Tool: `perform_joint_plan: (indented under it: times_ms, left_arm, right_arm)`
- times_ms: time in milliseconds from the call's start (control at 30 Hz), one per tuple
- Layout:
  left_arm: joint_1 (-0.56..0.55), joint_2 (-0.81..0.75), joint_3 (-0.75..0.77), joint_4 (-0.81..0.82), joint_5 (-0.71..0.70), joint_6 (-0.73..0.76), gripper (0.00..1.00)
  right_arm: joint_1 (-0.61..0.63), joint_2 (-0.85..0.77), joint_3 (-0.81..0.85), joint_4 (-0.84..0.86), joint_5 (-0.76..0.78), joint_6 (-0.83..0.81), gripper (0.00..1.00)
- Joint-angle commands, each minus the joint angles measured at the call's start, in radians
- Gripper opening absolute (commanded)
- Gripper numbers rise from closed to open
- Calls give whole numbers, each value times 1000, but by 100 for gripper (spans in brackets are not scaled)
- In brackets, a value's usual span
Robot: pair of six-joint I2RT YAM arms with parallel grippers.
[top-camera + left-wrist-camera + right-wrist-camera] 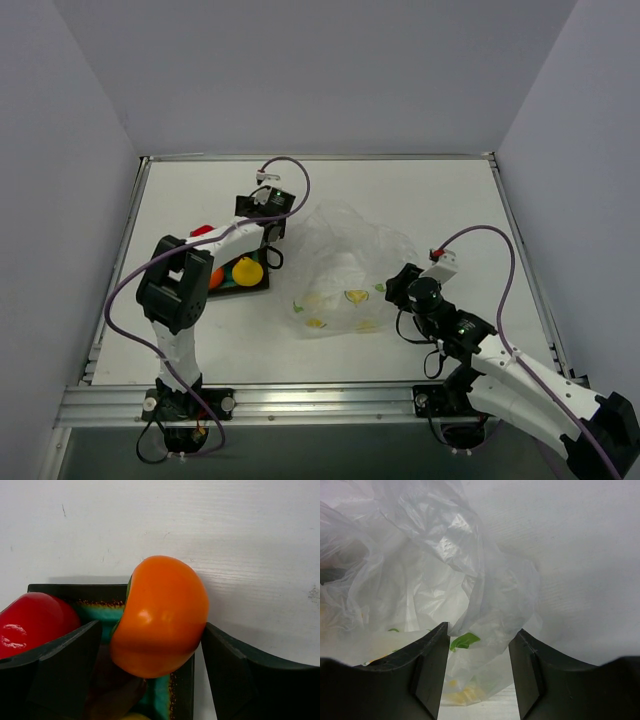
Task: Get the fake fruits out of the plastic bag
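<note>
The clear plastic bag with lemon prints lies crumpled mid-table. My right gripper is at its right edge. In the right wrist view that gripper is open, with a loose fold of the bag hanging between its fingers. My left gripper is over the teal plate. In the left wrist view it stands open around an orange fruit. The fruit touches the right finger and is apart from the left one. A red fruit and a yellow fruit are at the plate.
An orange fruit shows beside the left forearm, and a red one behind it. The plate's dark rim runs under the left gripper. White walls enclose the table on three sides, with a metal rail at the near edge.
</note>
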Motion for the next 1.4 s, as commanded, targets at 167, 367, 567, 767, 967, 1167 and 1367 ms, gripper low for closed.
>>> perform_joint_plan:
  times_ms: [167, 367, 567, 767, 967, 1167, 1367]
  left_arm:
    - [7, -15, 55, -36, -32, 3, 82]
    - [7, -100, 47, -29, 17, -30, 90]
    - [-19, -277, 31, 14, 106, -46, 97]
    - [-32, -451, 23, 16, 220, -96, 94]
    - [-58, -644, 26, -56, 283, -106, 94]
    - [-65, -836, 31, -199, 326, -44, 94]
    - [-67, -1034, -70, -308, 381, 52, 94]
  right_arm:
    - [-4, -31, 4, -26, 28, -8, 46]
    - [-4, -25, 17, -28, 28, -9, 46]
    - [-4, -26, 46, -36, 28, -16, 51]
    - [-4, -63, 95, -128, 94, -5, 65]
    - [-4, -94, 187, -194, 151, -32, 98]
    - [-4, -131, 312, -283, 267, -68, 100]
    - [-4, -238, 470, -316, 344, -164, 100]
